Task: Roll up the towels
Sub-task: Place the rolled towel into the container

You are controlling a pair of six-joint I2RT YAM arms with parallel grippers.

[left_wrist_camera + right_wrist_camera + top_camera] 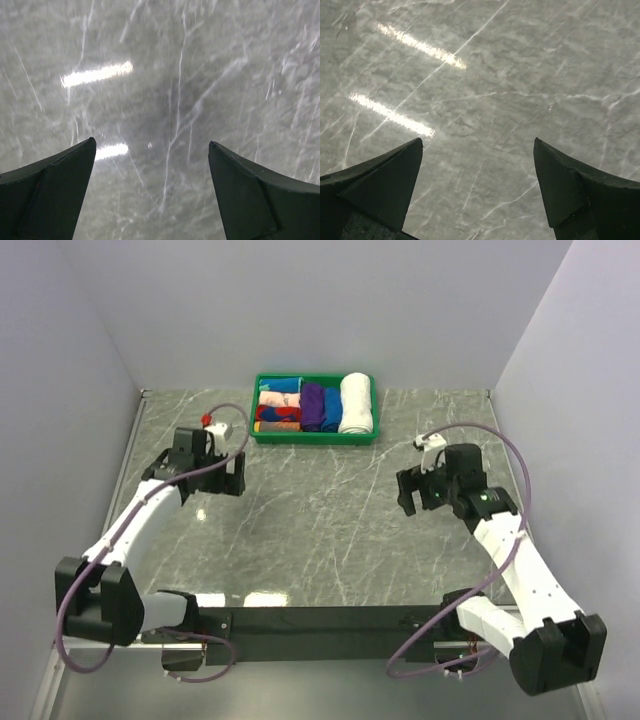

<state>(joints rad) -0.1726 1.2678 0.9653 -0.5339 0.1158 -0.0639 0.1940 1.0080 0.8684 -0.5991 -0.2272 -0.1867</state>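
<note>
The deep-purple towel (pixel 312 406) lies rolled in the green tray (pixel 315 437) at the back of the table, between a bright blue towel (pixel 331 409) and patterned ones. My left gripper (pixel 236 479) hangs open and empty over the marble table, left of centre, well in front of the tray. In the left wrist view (pixel 152 144) only bare marble lies between its fingers. My right gripper (pixel 407 492) hangs open and empty over the table at the right; its wrist view (pixel 478 142) shows only marble too.
A thick white rolled towel (pixel 356 402) fills the tray's right end, and several red, pink and multicoloured towels (pixel 279 406) its left part. White walls close in the table at left, back and right. A black rail (pixel 320 620) runs along the near edge.
</note>
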